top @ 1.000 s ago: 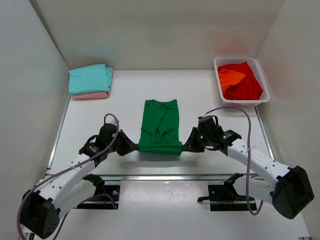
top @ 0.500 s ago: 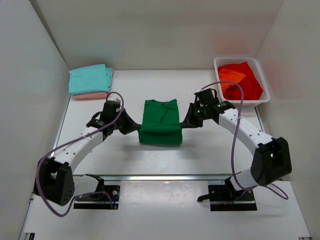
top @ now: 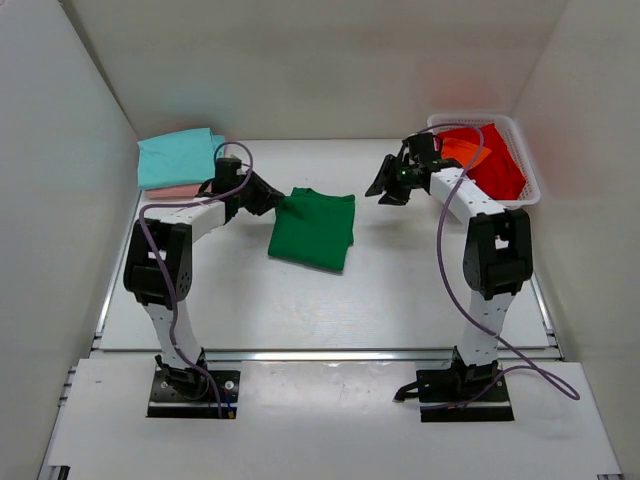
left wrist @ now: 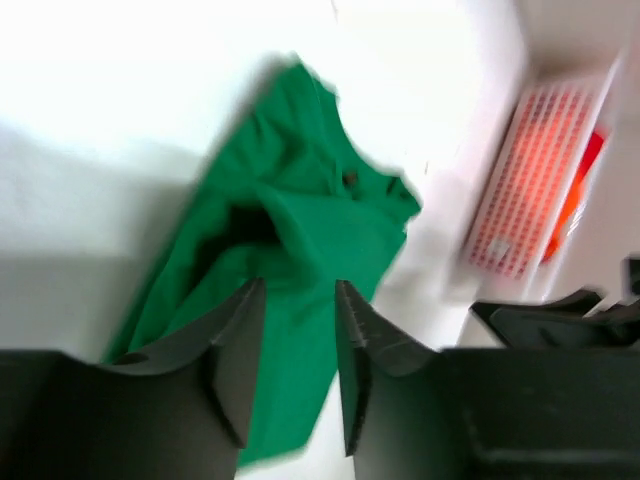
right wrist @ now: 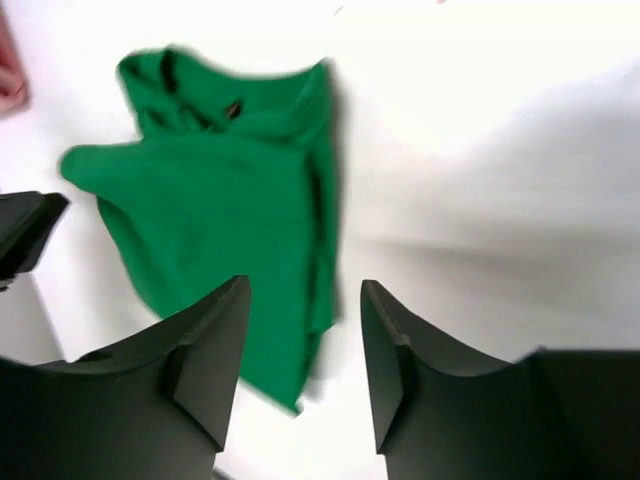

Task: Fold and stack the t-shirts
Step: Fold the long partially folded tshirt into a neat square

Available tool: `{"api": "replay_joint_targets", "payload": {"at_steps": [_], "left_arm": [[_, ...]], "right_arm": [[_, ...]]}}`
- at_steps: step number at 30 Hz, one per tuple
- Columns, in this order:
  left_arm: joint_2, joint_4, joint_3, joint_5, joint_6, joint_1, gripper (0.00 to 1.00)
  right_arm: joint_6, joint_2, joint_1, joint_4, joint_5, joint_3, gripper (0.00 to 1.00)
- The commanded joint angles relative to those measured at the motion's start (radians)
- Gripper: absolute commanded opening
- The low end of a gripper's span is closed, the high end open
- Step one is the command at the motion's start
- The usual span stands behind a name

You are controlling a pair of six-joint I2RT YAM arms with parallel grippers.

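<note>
- Folded dark green cloth t-shirt (top: 313,232) lies skewed at the middle of the white worktop (top: 420,285).
- Left claw (left wrist: 297,290): fingers slightly spread, at the shirt's left corner.
- Right claw (right wrist: 305,285): spread, empty, apart from the shirt.

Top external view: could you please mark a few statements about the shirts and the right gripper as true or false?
1. The green t-shirt lies folded on the table. True.
2. The right gripper is clamped on that shirt. False: it is open and apart from the cloth, off to the shirt's right.
3. The teal shirt lies on top of the pink shirt at the far left. True.
4. The basket is empty. False: it holds the red shirt and the orange shirt.
</note>
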Motion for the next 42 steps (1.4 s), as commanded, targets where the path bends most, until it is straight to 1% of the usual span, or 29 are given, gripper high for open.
{"api": "replay_joint_targets", "payload": {"at_steps": [1,2,3,4,5,7,8,9,10,11,13,15,16,17,18,20,21,22,23,24,25,28,29,30,33,34,35,39,42], "left_arm": [[-0.002,0.288,-0.015,0.098,-0.06,0.072,0.38],[-0.006,0.273,-0.011,0.101,-0.026,0.069,0.37],[-0.028,0.27,-0.017,0.101,0.014,0.069,0.4],[-0.034,0.273,-0.035,0.106,0.034,0.069,0.51],[-0.058,0.281,-0.067,0.11,0.051,0.067,0.58],[-0.085,0.325,-0.127,0.132,0.042,0.078,0.51],[-0.095,0.321,-0.154,0.139,0.054,0.084,0.52],[-0.104,0.304,-0.165,0.142,0.081,0.083,0.55],[-0.114,0.26,-0.184,0.13,0.121,0.087,0.65],[-0.115,0.223,-0.185,0.117,0.147,0.087,0.67],[-0.118,0.159,-0.184,0.077,0.239,0.081,0.66],[-0.115,0.096,-0.179,0.043,0.284,0.066,0.7],[-0.114,0.097,-0.175,0.032,0.305,0.057,0.73],[-0.115,0.085,-0.17,-0.014,0.333,0.041,0.73],[-0.109,0.085,-0.17,-0.014,0.332,0.041,0.73],[-0.108,0.101,-0.165,-0.022,0.32,0.034,0.7],[-0.111,0.12,-0.162,-0.02,0.313,0.032,0.71],[-0.112,0.127,-0.165,-0.025,0.31,0.034,0.71],[-0.105,0.129,-0.155,-0.022,0.312,0.037,0.7],[-0.092,0.106,-0.137,-0.009,0.312,0.038,0.7],[-0.083,0.08,-0.136,-0.003,0.316,0.041,0.7],[-0.107,0.031,-0.152,0.041,0.31,0.037,0.7],[-0.135,0.019,-0.178,0.04,0.312,0.031,0.7],[-0.146,0.006,-0.207,0.035,0.315,0.024,0.69],[-0.222,-0.007,-0.276,0.003,0.312,-0.011,0.68],[-0.235,0.0,-0.302,-0.002,0.304,-0.026,0.67],[-0.24,0.005,-0.311,0.001,0.293,-0.032,0.68],[-0.18,-0.015,-0.339,-0.025,0.212,-0.055,0.66],[-0.149,0.019,-0.362,-0.049,0.154,-0.06,0.65]], "right_arm": [[-0.044,0.002,-0.021,0.103,0.035,0.09,0.46],[-0.044,0.002,-0.016,0.088,0.043,0.097,0.47],[-0.06,0.001,-0.019,0.093,0.038,0.104,0.47],[-0.067,0.001,-0.013,0.091,0.032,0.093,0.49],[-0.076,-0.01,-0.007,0.096,0.035,0.07,0.5],[-0.086,-0.014,0.019,0.102,0.033,0.032,0.5],[-0.096,-0.028,0.023,0.094,0.041,0.015,0.5],[-0.097,-0.031,0.036,0.093,0.041,0.002,0.5],[-0.095,-0.045,0.049,0.09,0.047,-0.023,0.5],[-0.093,-0.056,0.045,0.091,0.053,-0.045,0.5],[-0.095,-0.08,0.063,0.102,0.061,-0.099,0.5],[-0.084,-0.099,0.062,0.108,0.055,-0.128,0.5],[-0.089,-0.108,0.056,0.105,0.052,-0.136,0.5],[-0.104,-0.108,0.063,0.1,0.056,-0.14,0.42],[-0.104,-0.108,0.063,0.105,0.052,-0.14,0.42],[-0.127,-0.108,0.073,0.132,0.018,-0.134,0.18],[-0.124,-0.102,0.077,0.158,0.001,-0.133,0.15],[-0.129,-0.096,0.091,0.178,-0.005,-0.122,0.15],[-0.129,-0.078,0.094,0.177,-0.003,-0.099,0.23],[-0.15,-0.045,0.1,0.185,-0.017,-0.069,0.36],[-0.155,-0.021,0.099,0.191,-0.026,-0.033,0.42],[-0.21,0.058,0.096,0.209,-0.064,0.034,0.44],[-0.24,0.087,0.088,0.23,-0.098,0.062,0.45],[-0.26,0.126,0.082,0.24,-0.112,0.093,0.44],[-0.296,0.186,0.062,0.347,-0.274,0.13,0.41],[-0.307,0.215,0.063,0.355,-0.293,0.165,0.41],[-0.323,0.235,0.068,0.346,-0.328,0.192,0.42],[-0.429,0.398,0.109,0.225,-0.37,0.433,0.48],[-0.433,0.458,0.131,0.238,-0.419,0.486,0.54]]}}
